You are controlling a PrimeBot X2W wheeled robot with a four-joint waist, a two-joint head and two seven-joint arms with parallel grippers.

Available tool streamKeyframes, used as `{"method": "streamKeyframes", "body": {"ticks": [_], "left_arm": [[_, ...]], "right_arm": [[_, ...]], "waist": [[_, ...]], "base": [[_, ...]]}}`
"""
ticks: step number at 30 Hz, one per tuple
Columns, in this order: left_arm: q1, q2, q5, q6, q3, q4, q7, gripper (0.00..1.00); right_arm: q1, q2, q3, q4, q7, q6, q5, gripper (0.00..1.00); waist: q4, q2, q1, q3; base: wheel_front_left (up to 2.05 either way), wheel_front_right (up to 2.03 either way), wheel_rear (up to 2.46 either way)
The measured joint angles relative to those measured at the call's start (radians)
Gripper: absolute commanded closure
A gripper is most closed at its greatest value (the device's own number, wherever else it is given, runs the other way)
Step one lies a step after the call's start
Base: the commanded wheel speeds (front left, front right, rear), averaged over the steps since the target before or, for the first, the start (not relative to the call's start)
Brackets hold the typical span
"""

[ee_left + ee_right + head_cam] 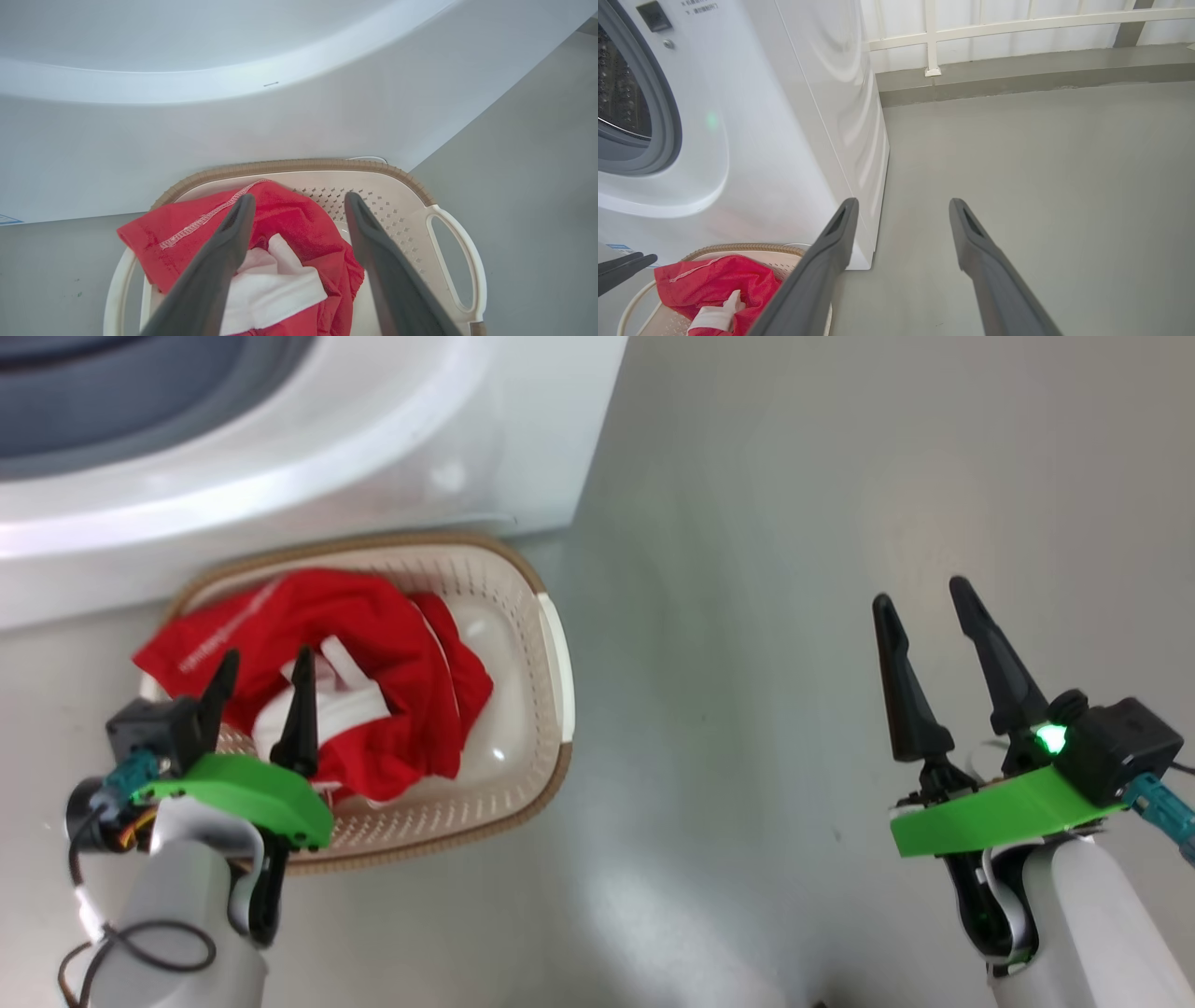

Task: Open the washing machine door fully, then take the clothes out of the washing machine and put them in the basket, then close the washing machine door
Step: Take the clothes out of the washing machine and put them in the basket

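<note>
— Since your left claw [266, 658] hangs over the basket [448, 546], how far along are you?

— Going by the head view, the clothes [373, 635], red with white trim, lie in the basket, with one corner draped over its left rim. The basket stands on the floor [747, 616], right in front of the washing machine [373, 448]. My left claw hovers over the heap with its jaws apart, gripping nothing. My right claw [921, 593] is well off to the right above the floor, also spread and empty.

— And the left wrist view?

— It's the same story from closer in. My two fingers [215, 275] straddle the red cloth without pinching it, and the machine's white front rises just beyond the basket's far rim.

— The right wrist view?

— It shows the machine's mouth uncovered, with the grey seal [668, 130] and steel drum [616, 93] open to the room. So I judge that the door is open and that shutting it is what's left. The slice of drum I can see looks bare. Most of it is out of frame, though, so I cannot tell whether more clothes wait inside.
</note>
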Motion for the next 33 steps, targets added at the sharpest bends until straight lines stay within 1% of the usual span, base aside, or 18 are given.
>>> {"method": "streamKeyframes", "body": {"ticks": [14,27,33], "left_arm": [[0.204,-0.019,0.002,0.0,0.037,-0.253,0.0,0.0],[0.373,-0.032,0.014,0.0,0.065,-0.438,0.0,0.0],[0.467,-0.041,0.042,0.0,0.083,-0.503,0.0,0.0]], "right_arm": [[0.11,0.0,-0.029,0.027,0.0,0.0,-0.035,0.0],[0.216,0.0,-0.044,0.043,0.0,0.0,-0.044,0.0],[0.276,-0.011,-0.054,0.048,0.0,0.0,-0.044,0.0]], "waist": [[0.029,0.0,0.0,-0.196],[0.057,0.0,0.0,-0.36],[0.066,0.0,0.0,-0.43]], "base": [[0.0,0.0,0.0],[0.0,0.0,0.0],[0.0,0.0,0.0]]}}
